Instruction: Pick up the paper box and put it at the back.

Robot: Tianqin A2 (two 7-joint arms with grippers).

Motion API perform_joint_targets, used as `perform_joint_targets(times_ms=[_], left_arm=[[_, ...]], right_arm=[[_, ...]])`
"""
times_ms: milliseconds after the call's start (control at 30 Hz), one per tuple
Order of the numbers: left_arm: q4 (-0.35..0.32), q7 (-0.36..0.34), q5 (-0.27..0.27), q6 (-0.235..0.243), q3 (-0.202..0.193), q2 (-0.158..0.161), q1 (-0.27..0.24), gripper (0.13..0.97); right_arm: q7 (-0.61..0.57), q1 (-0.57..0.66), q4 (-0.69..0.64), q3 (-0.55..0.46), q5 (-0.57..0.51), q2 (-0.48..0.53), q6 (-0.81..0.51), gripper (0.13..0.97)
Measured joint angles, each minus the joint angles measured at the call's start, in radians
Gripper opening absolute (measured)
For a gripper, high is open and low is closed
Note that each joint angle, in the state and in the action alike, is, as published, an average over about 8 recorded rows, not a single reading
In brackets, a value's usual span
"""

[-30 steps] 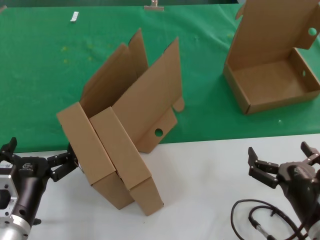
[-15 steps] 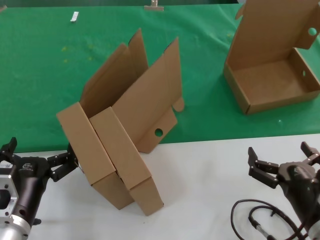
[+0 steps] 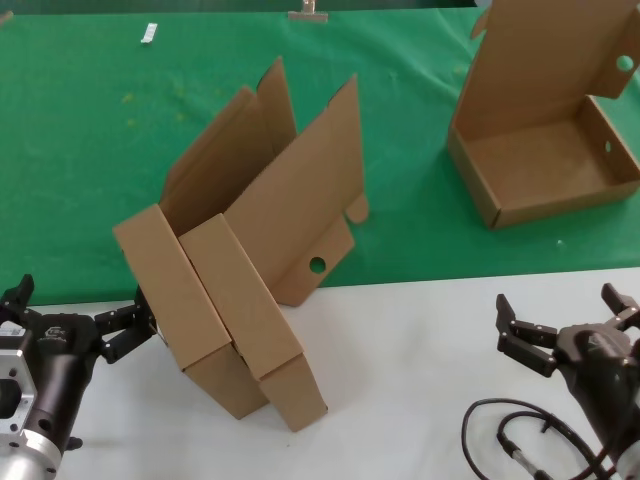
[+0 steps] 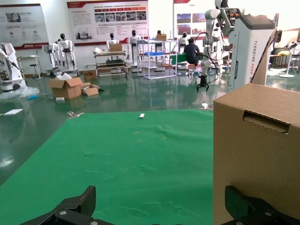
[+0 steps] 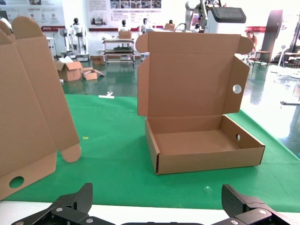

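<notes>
A: Paper box tipped on edge, straddling the front border of the green cloth and the white tabletop. Nested against a second box of the same brown cardboard; lids up and leaning toward the back. Round hole visible in the flap near the cloth edge.

B: Left gripper?

A: Well above the tabletop, just beside the nested pair on the robot's left. Fingers spread wide; one fingertip right at the outer box's wall, contact not confirmable. Nothing clamped. Box side with slot fills the right part of the left wrist view, above the right black fingertip.

B: Right gripper?

A: Parked over the tabletop at the robot's right, well apart from the pair. Jaws apart, holding nothing. Black cable coiled beside it.

B: Third box?

A: Upright on the cloth, far right, lid standing open, tray bare inside. Seen straight on from the right wrist.

B: Other items?

A: Small white piece and a metal clip near the cloth's far edge.
</notes>
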Motion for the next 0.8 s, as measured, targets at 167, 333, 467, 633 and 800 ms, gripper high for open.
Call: perform_joint_targets(times_ms=[167,333,467,633,800], left_arm=[[0.0,0.0,0.0,0.0,0.0,0.0,0.0,0.966],[0.0,0.0,0.0,0.0,0.0,0.0,0.0,0.966],[0.0,0.0,0.0,0.0,0.0,0.0,0.0,0.966],[0.0,0.0,0.0,0.0,0.0,0.0,0.0,0.966],[0.0,0.0,0.0,0.0,0.0,0.0,0.0,0.966]], right_arm=[[0.0,0.0,0.0,0.0,0.0,0.0,0.0,0.966],[0.0,0.0,0.0,0.0,0.0,0.0,0.0,0.966],[0.0,0.0,0.0,0.0,0.0,0.0,0.0,0.966],[0.0,0.0,0.0,0.0,0.0,0.0,0.0,0.966],[0.0,0.0,0.0,0.0,0.0,0.0,0.0,0.966]])
